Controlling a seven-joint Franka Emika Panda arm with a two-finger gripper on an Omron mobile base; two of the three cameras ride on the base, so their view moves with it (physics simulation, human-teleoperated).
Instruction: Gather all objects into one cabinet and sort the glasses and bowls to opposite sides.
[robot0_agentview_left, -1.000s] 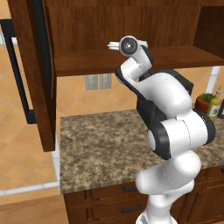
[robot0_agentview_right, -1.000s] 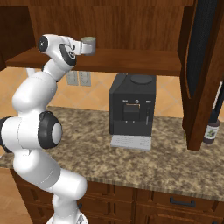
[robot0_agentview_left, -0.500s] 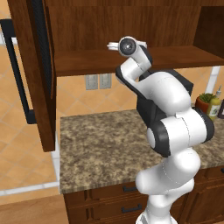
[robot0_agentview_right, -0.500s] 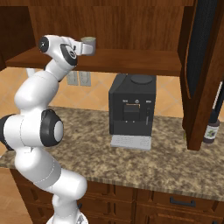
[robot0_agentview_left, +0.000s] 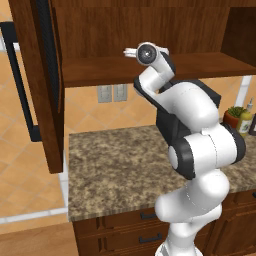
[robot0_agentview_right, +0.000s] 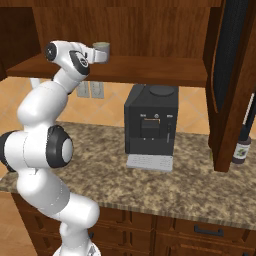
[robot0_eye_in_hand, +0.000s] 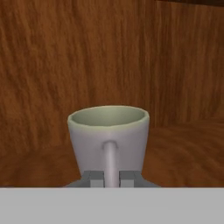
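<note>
A grey mug (robot0_eye_in_hand: 108, 135) stands upright on the dark-brown wooden shelf (robot0_eye_in_hand: 188, 148), its handle pointing straight at the hand camera. My gripper (robot0_eye_in_hand: 111, 178) is shut on that handle, one grey fingertip on each side of it. In the right base view the mug (robot0_agentview_right: 101, 48) sits on the left part of the long shelf (robot0_agentview_right: 155, 70), just beyond my gripper (robot0_agentview_right: 98, 56). From the left base view, the hand reaches over the shelf (robot0_agentview_left: 100, 74) with my gripper (robot0_agentview_left: 130, 51) pointing at the back panel; the mug is hidden behind the hand there.
A black coffee machine (robot0_agentview_right: 151, 125) stands on the granite counter (robot0_agentview_right: 190, 185) under the shelf. A dark bottle (robot0_agentview_right: 241, 147) stands by the cupboard side at the right. An open cupboard door (robot0_agentview_left: 37, 75) with a black bar handle hangs at the left. A potted plant (robot0_agentview_left: 232, 116) sits at the far right.
The fingers have closed on the mug's handle. The arm and the mug have hardly moved.
</note>
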